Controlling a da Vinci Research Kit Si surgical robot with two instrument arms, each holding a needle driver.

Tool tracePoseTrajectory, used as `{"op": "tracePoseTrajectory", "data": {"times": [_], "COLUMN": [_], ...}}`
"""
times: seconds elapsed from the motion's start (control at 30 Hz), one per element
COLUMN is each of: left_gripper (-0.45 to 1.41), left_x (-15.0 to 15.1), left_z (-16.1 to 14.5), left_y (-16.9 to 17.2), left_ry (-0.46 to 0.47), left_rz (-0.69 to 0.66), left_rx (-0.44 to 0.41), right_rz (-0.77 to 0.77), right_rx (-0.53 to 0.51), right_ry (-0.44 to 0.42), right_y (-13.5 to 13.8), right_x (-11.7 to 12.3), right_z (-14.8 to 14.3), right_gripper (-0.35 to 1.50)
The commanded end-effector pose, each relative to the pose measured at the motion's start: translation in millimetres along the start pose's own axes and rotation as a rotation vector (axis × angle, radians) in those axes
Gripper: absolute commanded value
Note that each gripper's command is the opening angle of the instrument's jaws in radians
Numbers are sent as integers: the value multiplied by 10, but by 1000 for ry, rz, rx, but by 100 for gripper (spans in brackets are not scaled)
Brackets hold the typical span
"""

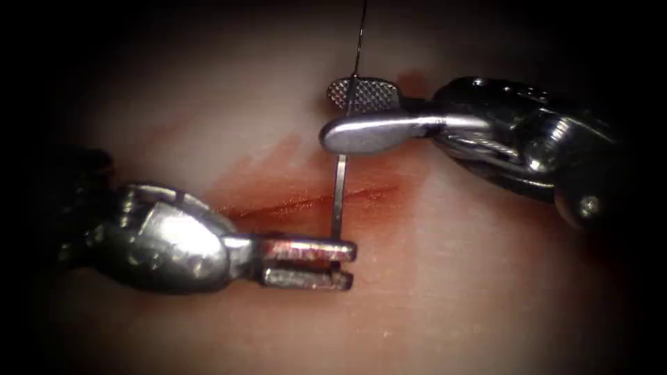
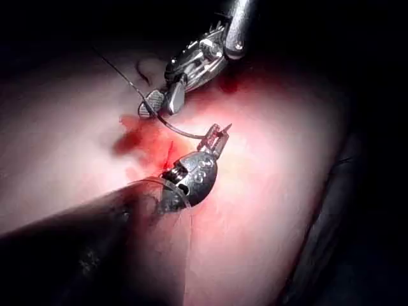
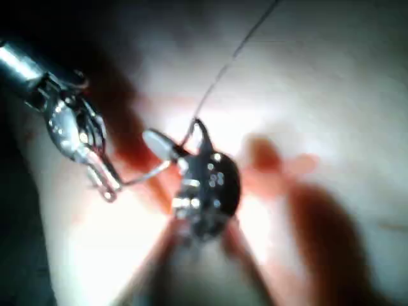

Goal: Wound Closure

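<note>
A red cut (image 1: 292, 206) runs across the pale tissue (image 1: 451, 278). The curved needle (image 1: 338, 194) stands over the cut, out of the tissue. My left tool (image 1: 344, 264) comes in from the lower left, jaws shut on the needle near its tip; the point pokes out past the left tool (image 2: 217, 137). My right tool (image 1: 332, 112) reaches in from the right with its jaws open, one on each side of the needle's rear part. Dark thread (image 1: 360, 35) runs from the needle's tail upward. The needle (image 2: 182, 132) arcs free between both tools.
Red fluid (image 1: 278, 180) stains the tissue around the cut, mostly to the left of the needle. The thread (image 2: 121, 73) trails away across the tissue behind the right tool (image 2: 156, 105).
</note>
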Motion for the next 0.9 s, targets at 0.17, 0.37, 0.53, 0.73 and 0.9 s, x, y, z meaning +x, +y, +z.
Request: {"op": "tracePoseTrajectory", "data": {"times": [0.17, 0.37, 0.53, 0.73, 0.9], "left_gripper": [-45, -45, -45, -45, -45], "left_x": [-4, -2, 2, 2, 3], "left_z": [7, 6, 6, 4, 5], "left_y": [3, 2, 1, 2, 3], "left_ry": [-1, -3, -1, -5, -3], "left_rz": [-1, 27, 77, 95, 130], "left_rx": [2, 0, 1, -4, -6], "right_rz": [28, 130, 156, 146, 138], "right_rx": [6, -14, 1, 16, 44], "right_ry": [5, -7, 13, 31, 18], "right_y": [-1, 6, 4, 11, 9], "right_x": [-11, -27, -26, -20, -24], "right_z": [8, 14, 14, 6, 8], "right_gripper": [79, 72, 69, 89, 83]}}
